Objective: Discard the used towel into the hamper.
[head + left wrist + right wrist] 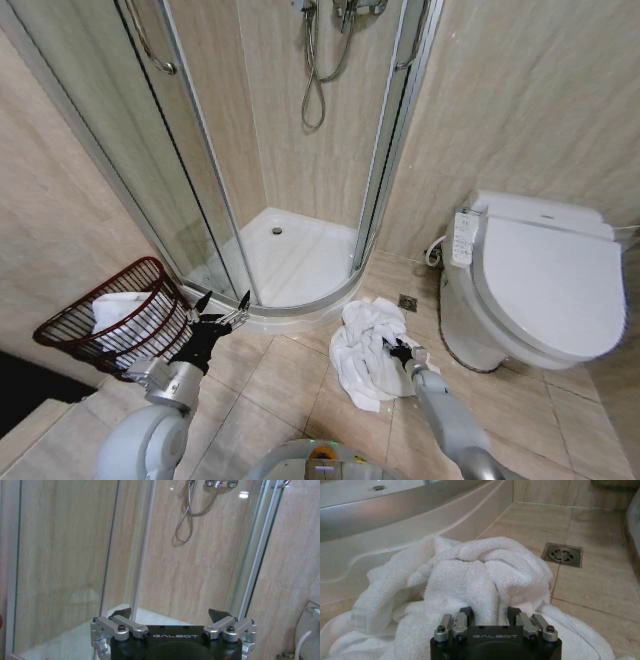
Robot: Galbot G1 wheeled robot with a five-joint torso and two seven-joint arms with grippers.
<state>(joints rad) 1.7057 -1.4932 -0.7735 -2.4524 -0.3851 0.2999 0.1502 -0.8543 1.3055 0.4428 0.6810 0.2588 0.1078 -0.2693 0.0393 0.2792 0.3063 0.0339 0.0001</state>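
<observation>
Head view, hamper holding white cloth, right hand closing on floor towel

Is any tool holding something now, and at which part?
The right tool is closing on a raised fold of the towel on the floor, not yet holding it. The left tool is open, holding nothing.

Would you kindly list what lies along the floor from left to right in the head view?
Hamper → left gripper → towel → right gripper → toilet.
</observation>
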